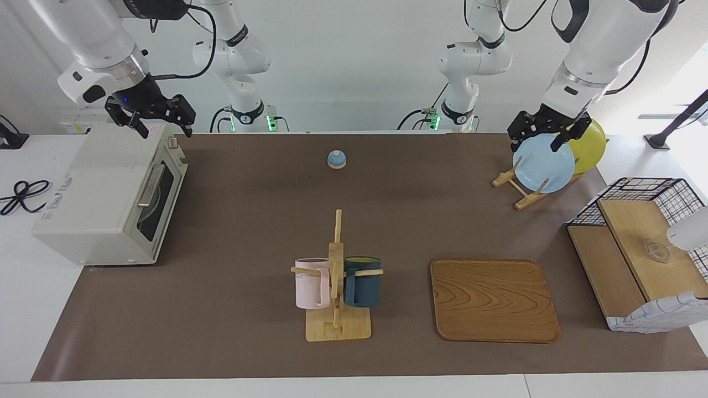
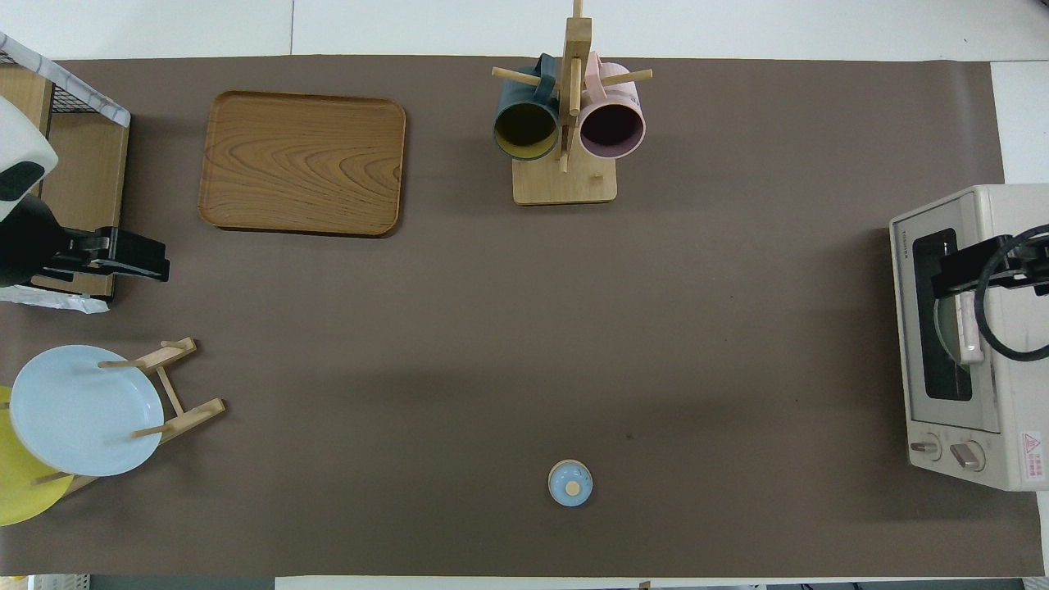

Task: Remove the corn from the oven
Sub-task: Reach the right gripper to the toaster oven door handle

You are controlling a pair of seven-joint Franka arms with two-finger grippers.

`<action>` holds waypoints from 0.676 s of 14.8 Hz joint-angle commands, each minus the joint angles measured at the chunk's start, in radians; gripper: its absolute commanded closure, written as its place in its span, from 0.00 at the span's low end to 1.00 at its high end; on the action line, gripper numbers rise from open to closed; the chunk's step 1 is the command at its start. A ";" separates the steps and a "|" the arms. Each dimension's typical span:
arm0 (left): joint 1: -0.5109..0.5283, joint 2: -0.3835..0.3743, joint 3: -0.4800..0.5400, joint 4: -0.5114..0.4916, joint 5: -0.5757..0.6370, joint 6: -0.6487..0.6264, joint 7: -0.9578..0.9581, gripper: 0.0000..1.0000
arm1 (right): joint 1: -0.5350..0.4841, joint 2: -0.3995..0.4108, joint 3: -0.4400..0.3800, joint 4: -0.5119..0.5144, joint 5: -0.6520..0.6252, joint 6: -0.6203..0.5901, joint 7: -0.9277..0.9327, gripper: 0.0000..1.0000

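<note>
1. The brown mat (image 1: 249, 221) is matte and smooth and covers nearly the whole white table (image 1: 22, 287); its wide middle lies bare between the objects.
2. The oven (image 1: 105, 199) is a boxy off-white metal case at the right arm's end of the table. Its dark glass door (image 2: 942, 315) is closed, with a metal bar handle (image 1: 150, 185) across it and two knobs at the end nearer the robots. The corn cannot be seen; the glass shows only a dim curved shape inside.
3. The basket shelf (image 1: 636, 249) of black wire and pale wood boards stands at the left arm's end, with a checked cloth over the corner farthest from the robots.
4. The wooden tray (image 1: 493, 299) is flat, rounded at the corners and strongly grained; it lies beside the shelf, apart from it.
5. The mug tree (image 1: 336, 276) is pale wood on a square base, with a pink mug (image 1: 311, 283) and a dark blue mug (image 1: 363, 282) hung on its pegs.
6. The plate rack (image 1: 520, 190) of wood sticks holds a glossy light blue plate (image 1: 545, 163) and a yellow plate (image 1: 592, 146) on edge.
7. The right gripper (image 1: 160, 121) hangs over the oven's top edge, fingers spread wide and holding nothing.
8. The left gripper (image 1: 545, 132) hangs near the shelf's edge, beside the plates, fingers also wide and holding nothing.
9. A small blue domed lid (image 1: 337, 159) with a tan knob sits alone on the mat, near the robots.
</note>
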 commanded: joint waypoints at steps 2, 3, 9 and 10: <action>0.015 -0.013 -0.011 -0.008 0.013 -0.011 -0.003 0.00 | -0.004 -0.017 0.006 -0.021 -0.015 0.019 0.019 0.00; 0.015 -0.013 -0.011 -0.008 0.013 -0.011 -0.002 0.00 | -0.004 -0.012 0.005 -0.019 -0.015 0.022 0.019 0.00; 0.015 -0.013 -0.011 -0.008 0.013 -0.011 -0.002 0.00 | -0.015 -0.028 0.005 -0.073 -0.027 0.074 -0.031 0.00; 0.015 -0.013 -0.011 -0.008 0.013 -0.011 -0.002 0.00 | -0.015 -0.034 0.003 -0.085 -0.027 0.095 -0.042 0.25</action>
